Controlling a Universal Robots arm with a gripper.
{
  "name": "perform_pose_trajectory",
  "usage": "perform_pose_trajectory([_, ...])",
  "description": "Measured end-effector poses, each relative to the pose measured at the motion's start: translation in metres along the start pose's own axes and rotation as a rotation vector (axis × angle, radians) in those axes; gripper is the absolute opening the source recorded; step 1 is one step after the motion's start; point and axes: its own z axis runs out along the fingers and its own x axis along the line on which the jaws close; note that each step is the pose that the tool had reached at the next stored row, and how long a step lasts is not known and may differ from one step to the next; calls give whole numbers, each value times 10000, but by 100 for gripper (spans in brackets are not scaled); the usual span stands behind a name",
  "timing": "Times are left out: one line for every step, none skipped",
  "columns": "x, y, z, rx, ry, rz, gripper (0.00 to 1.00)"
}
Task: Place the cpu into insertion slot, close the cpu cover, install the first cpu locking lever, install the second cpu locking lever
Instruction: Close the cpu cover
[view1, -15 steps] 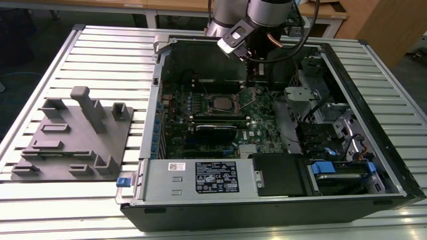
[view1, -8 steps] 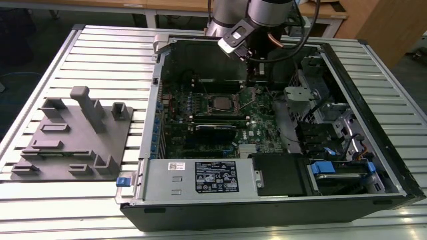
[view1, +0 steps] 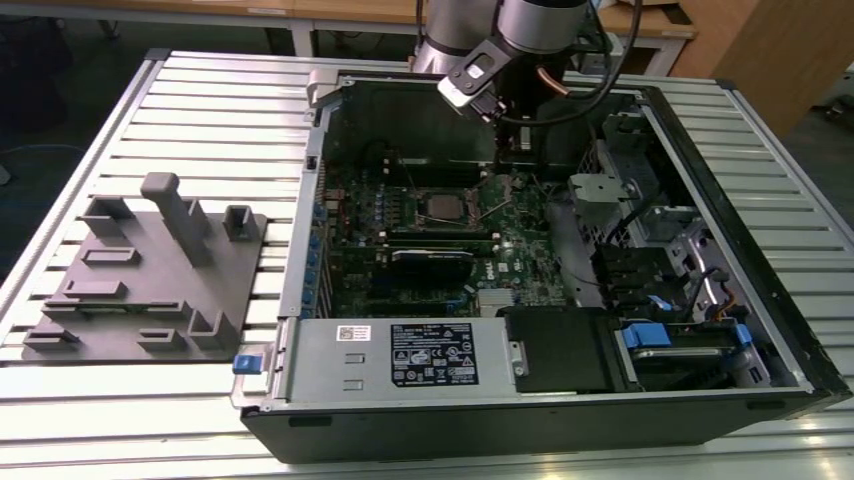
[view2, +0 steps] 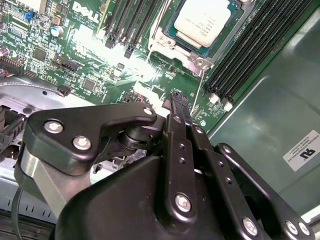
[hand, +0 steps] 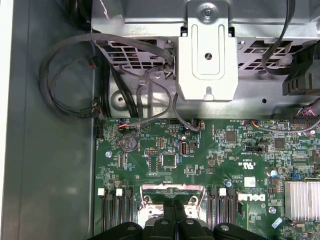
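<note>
The cpu (view2: 204, 21) lies silver side up in the insertion slot (view2: 197, 61) on the green circuit board (view1: 400, 240), with metal framing around it. I cannot tell whether the cpu cover is fully down; its silvery frame edge (hand: 172, 189) shows just beyond my fingers. A thin locking lever (view2: 198, 87) slants up from the slot's corner, right beside my fingertips. My gripper (view2: 177, 100) is shut with nothing visible between its fingers. It hangs low over the board (view1: 513, 170), just off the slot's side at the exterior view's right, and it also appears in the first wrist view (hand: 170, 207).
Black memory slots (view2: 250, 55) flank the socket. A metal drive cage (hand: 207, 50) and loose cables (hand: 65, 75) sit beyond the board. The case wall (view1: 314, 200) rings the work area. A grey fixture block (view1: 147, 270) stands on the table at the exterior view's left.
</note>
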Motion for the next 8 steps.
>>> perform_pose_trajectory([0,2,0,0,0,-1,10])
perform_pose_trajectory([0,5,0,0,0,0,10])
perform_pose_trajectory([0,12,1,0,0,0,10])
perform_pose_trajectory([0,25,1,0,0,1,10])
perform_pose_trajectory([0,37,2,0,0,1,10])
perform_pose_trajectory([1,44,2,0,0,1,10])
perform_pose_trajectory([1,52,2,0,0,1,10])
perform_pose_trajectory([1,60,3,0,0,0,10])
